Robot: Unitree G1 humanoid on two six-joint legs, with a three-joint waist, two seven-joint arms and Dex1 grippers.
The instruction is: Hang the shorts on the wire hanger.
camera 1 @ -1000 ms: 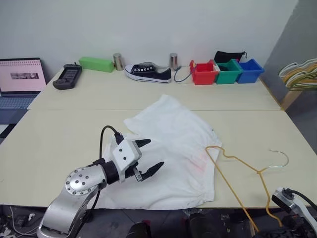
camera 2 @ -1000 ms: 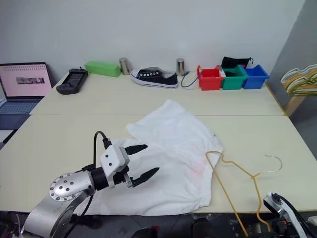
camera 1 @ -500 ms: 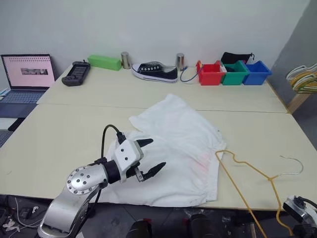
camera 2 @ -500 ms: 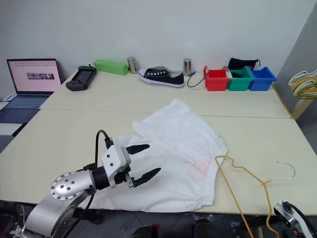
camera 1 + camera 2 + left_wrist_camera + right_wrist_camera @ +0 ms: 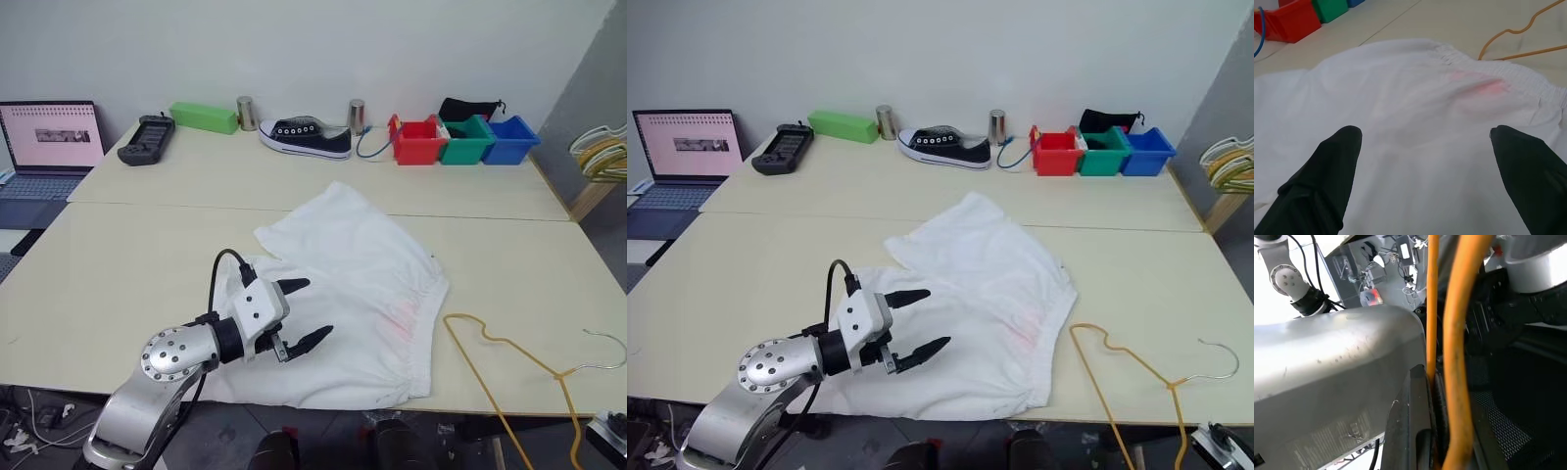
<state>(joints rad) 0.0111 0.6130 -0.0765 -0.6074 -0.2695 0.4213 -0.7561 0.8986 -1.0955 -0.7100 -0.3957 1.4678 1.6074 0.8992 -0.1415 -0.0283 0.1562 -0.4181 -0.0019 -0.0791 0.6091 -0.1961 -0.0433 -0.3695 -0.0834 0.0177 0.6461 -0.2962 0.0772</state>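
The white shorts (image 5: 353, 279) lie spread flat mid-table, their gathered waistband and orange-red mark (image 5: 1481, 86) toward the right. My left gripper (image 5: 319, 307) hovers open just over the shorts' near-left part, with nothing between its black fingers (image 5: 1327, 181). The tan-gold wire hanger (image 5: 509, 354) is held over the table to the right of the waistband, hook (image 5: 609, 351) pointing right, its lower end running off the near edge. In the right wrist view my right gripper (image 5: 1435, 431) is shut on the hanger's wire (image 5: 1457, 352), beyond the table edge.
Along the far edge of the table (image 5: 118, 255) stand a laptop (image 5: 49, 137), a black controller (image 5: 142, 152), a green box (image 5: 204, 117), two metal cans, a sneaker (image 5: 304, 137) and red, green and blue bins (image 5: 460, 142). A bunch of thicker hangers (image 5: 602, 152) hangs at the right.
The hanger has moved right and toward the near edge, its left corner coming off the shorts' waistband. The right arm has drawn back with it. The left gripper has stayed put, open.
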